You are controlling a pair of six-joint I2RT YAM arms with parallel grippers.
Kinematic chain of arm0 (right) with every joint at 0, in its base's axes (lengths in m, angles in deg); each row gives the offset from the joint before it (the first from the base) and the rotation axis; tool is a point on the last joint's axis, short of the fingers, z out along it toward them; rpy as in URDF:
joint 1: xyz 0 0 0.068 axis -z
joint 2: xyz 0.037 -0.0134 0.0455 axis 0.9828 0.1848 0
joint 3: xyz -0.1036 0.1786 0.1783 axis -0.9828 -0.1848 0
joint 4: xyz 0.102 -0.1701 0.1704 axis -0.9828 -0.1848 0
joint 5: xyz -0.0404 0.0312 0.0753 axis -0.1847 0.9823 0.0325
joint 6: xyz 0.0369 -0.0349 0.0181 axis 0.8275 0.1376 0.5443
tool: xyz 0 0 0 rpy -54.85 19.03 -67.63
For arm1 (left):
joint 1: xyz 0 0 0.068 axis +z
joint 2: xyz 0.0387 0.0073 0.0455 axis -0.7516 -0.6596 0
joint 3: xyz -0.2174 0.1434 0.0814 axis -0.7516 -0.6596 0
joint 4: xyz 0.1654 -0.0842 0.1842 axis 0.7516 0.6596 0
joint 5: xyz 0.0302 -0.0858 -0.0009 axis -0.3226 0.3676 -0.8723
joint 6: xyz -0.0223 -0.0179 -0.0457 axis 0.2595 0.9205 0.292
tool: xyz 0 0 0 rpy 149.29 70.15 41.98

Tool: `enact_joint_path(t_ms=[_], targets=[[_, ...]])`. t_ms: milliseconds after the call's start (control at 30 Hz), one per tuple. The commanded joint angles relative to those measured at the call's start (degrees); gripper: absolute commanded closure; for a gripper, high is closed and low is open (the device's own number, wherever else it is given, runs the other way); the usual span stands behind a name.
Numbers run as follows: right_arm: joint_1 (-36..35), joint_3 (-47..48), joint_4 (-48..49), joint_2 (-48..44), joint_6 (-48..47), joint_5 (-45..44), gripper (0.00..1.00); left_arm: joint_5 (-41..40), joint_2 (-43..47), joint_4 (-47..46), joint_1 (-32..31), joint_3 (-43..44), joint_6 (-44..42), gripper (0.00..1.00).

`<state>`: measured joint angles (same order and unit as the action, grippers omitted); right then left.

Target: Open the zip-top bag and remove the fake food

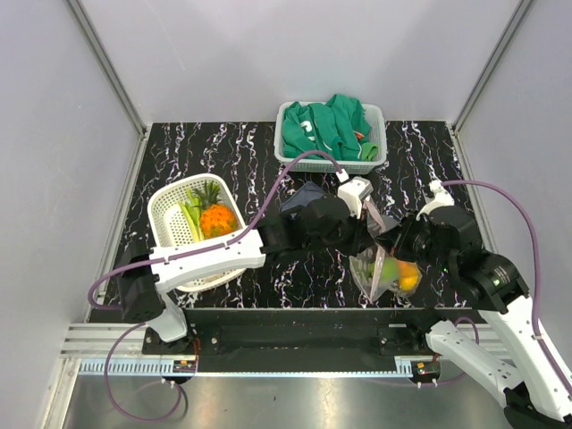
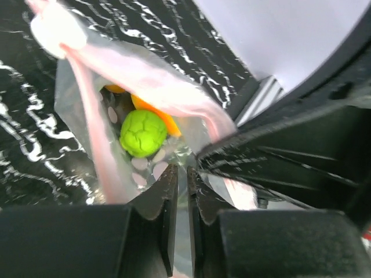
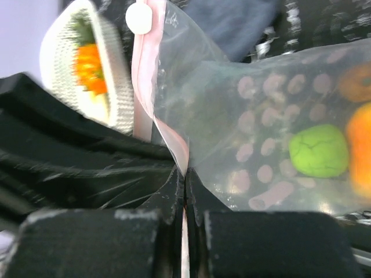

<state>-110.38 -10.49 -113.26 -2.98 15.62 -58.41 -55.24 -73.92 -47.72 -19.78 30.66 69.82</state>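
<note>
The clear zip-top bag [image 1: 386, 268] hangs near the table's front edge, held up by my right gripper. Its pink zip mouth [image 2: 151, 81] gapes open. Inside lie a green round piece [image 2: 143, 132] and orange pieces [image 2: 165, 119]; they also show in the right wrist view, the green piece [image 3: 319, 150] beside an orange one [image 3: 359, 147]. My left gripper [image 2: 181, 174] is nearly shut at the bag's mouth, holding nothing. My right gripper [image 3: 185, 176] is shut on the pink zip strip [image 3: 174, 142]. A pineapple [image 1: 217, 217] and a pale leek [image 1: 191, 217] lie in the white basket [image 1: 170, 201].
A white basket with a green garment [image 1: 326, 125] stands at the back middle. A dark grey-blue cloth [image 1: 304, 197] lies behind the left gripper. Grey walls close in left, right and back. The two arms meet tip to tip over the front middle.
</note>
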Motion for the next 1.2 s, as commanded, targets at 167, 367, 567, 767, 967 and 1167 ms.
enact_joint_path(t_ms=[167, 367, 567, 767, 967, 1167], targets=[[-0.26, -1.66, 12.88, -1.36, 11.36, 13.89, 1.00, -10.23, 7.05, 8.68, -2.85, 0.78, 0.79, 0.87], [-0.26, -5.70, 13.33, -1.62, 11.36, 12.31, 1.00, -12.70, 5.23, 16.14, -2.94, 0.86, 1.49, 0.87], [-0.26, -8.78, 12.10, -5.05, 11.89, 9.68, 1.00, -10.15, 1.44, 15.10, -3.12, -1.33, 3.95, 0.91], [-0.18, -8.26, 5.07, -5.67, 11.89, 4.41, 1.00, -10.59, -1.28, 9.48, -3.47, -4.06, 5.36, 0.93], [-0.26, -7.20, -1.60, -7.07, 11.54, -1.05, 1.00, -10.42, -6.29, 7.63, -3.47, -6.08, 6.33, 0.85], [-0.26, -9.93, -1.53, -9.18, 12.59, -0.17, 1.00, -11.11, -10.60, 5.43, -3.47, -7.13, 7.12, 0.67]])
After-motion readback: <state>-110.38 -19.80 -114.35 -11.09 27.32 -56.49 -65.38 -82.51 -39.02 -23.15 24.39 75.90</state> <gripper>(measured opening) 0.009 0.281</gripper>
